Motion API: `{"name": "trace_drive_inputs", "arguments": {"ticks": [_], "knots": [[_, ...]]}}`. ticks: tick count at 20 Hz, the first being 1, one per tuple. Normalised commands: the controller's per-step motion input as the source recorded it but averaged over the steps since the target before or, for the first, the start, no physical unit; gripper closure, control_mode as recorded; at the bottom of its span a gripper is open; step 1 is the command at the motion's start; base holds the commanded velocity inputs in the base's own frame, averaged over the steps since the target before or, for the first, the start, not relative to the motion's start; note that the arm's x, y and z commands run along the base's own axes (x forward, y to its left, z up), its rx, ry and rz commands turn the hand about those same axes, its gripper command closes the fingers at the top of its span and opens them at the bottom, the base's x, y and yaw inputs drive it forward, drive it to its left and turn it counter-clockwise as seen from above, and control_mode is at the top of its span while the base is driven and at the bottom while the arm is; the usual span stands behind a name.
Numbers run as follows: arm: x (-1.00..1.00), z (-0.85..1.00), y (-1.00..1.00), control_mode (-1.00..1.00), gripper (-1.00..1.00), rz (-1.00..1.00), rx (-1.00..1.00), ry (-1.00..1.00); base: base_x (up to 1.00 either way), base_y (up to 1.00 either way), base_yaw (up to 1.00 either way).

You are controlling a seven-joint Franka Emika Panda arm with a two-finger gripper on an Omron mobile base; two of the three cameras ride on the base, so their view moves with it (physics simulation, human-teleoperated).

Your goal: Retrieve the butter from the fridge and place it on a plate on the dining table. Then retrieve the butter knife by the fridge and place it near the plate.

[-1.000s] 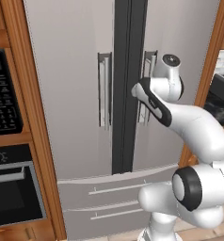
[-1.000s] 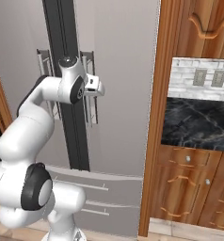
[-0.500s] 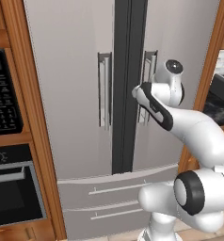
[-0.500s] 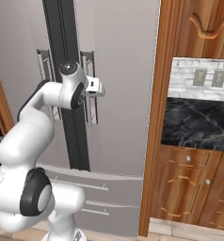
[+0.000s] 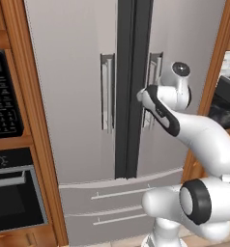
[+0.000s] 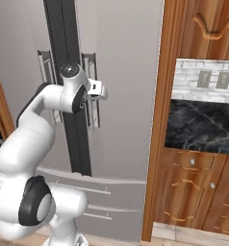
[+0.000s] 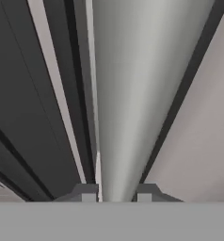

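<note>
Fingertips sit at the bottom of my hand view, one on each side of a grey bar handle, and they are clamped against it. I read the gripper as grasping the handle of the right-hand door.

Step status, judged from what I see:

1. Grip on the handle: made. In the right base view the gripper is pressed up to the handle at about mid-height of the bar. In the left base view the wrist covers most of that handle, so I cannot confirm the contact from that side.
2. Door opening: just begun. The right-hand door of the fridge is slightly out of line with the left one, with the dark centre seam running straight between them and no white interior exposed.
3. Butter retrieval: not done. I take the butter to be inside the fridge; I cannot confirm its shelf or position.
4. Placement on the plate at the dining table, then the butter knife: both outstanding.

Beyond the arm, the left door handle is untouched. The two drawer fronts below are shut. A black oven stands to the left of the fridge, and a wall counter with wooden cabinets stands to its right.

My assessment: the task is at its first stage, and nearly everything remains.
</note>
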Motion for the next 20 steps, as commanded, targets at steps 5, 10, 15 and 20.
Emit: {"name": "trace_drive_inputs", "arguments": {"ticks": [5,10,15,20], "knots": [[-0.95,0.14,-0.26,-1.0,1.0,0.0,0.0,0.0,0.0,0.0,0.0],[-0.95,0.32,-0.86,-1.0,1.0,0.0,0.13,0.0,0.0,0.0,0.0],[-1.0,0.2,-0.96,-1.0,1.0,0.0,0.12,-0.03,0.0,0.0,0.0],[-0.85,0.12,-0.53,-1.0,1.0,0.0,0.04,-0.02,0.0,0.0,0.0]]}}
